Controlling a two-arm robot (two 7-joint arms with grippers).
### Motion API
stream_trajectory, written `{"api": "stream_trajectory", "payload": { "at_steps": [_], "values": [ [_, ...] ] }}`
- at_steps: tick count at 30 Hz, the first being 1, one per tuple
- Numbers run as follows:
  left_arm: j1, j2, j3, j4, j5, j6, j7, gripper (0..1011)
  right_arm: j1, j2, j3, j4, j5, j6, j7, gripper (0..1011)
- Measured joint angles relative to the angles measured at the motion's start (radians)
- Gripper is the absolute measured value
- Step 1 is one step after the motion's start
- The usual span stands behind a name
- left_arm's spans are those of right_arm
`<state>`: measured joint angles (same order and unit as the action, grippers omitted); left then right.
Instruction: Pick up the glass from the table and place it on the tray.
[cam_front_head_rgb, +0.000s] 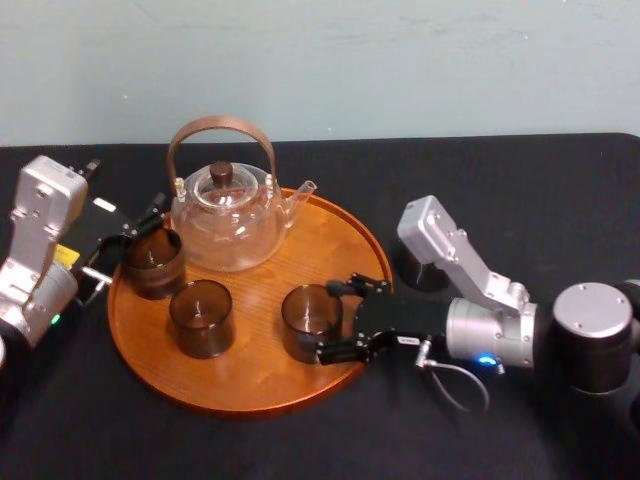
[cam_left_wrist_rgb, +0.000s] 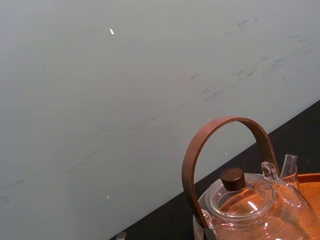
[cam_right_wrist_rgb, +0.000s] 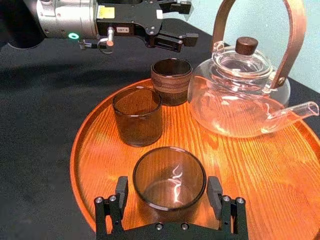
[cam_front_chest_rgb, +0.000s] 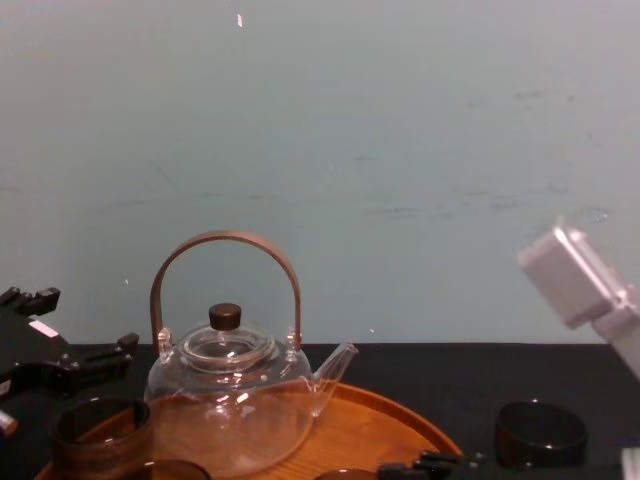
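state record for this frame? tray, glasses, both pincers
tray: on black table, holds teapot plus three glasses
teapot: upright, tray's rear
back-left glass: upright on tray
middle glass: upright on tray
front-right glass: upright on tray
right pincer: open, straddling front-right glass
left pincer: open, close by back-left glass

The tray lies on the worktop, a little left of the middle. On the tray the teapot stands at the back. Before it stand the left glass, the middle glass and the right glass. The right hand reaches in from the right, with one finger on each side of the right glass. The left hand, fingers apart, is just beside the left glass.
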<state>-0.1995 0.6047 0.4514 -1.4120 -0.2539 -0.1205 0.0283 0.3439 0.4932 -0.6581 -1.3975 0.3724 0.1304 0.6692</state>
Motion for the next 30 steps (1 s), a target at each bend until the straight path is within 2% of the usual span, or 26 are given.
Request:
{"api": "stream_trajectory", "payload": {
  "at_steps": [8,14,15,18,22,27,30],
  "values": [
    [0.0,0.0,0.0,0.0,0.0,0.0,0.0,1001,-0.045,0.057,0.028,-0.059,0.035,0.004,0.005,1002],
    [0.0,0.0,0.0,0.0,0.0,0.0,0.0,1001,-0.108,0.13,0.07,-0.134,0.077,0.001,0.003,1002],
    [0.0,0.0,0.0,0.0,0.0,0.0,0.0,1001,-0.108,0.13,0.07,-0.134,0.077,0.001,0.003,1002],
    [0.0,0.0,0.0,0.0,0.0,0.0,0.0,1001,-0.147,0.175,0.098,-0.177,0.1,-0.011,-0.002,1002],
    [0.0,0.0,0.0,0.0,0.0,0.0,0.0,1001,-0.182,0.212,0.127,-0.208,0.12,-0.022,-0.012,1003],
    [0.0,0.0,0.0,0.0,0.0,0.0,0.0,1001,-0.222,0.244,0.169,-0.229,0.14,-0.026,-0.045,1002],
    [0.0,0.0,0.0,0.0,0.0,0.0,0.0,1001,-0.236,0.249,0.191,-0.23,0.147,-0.022,-0.071,1002]
  ]
}}
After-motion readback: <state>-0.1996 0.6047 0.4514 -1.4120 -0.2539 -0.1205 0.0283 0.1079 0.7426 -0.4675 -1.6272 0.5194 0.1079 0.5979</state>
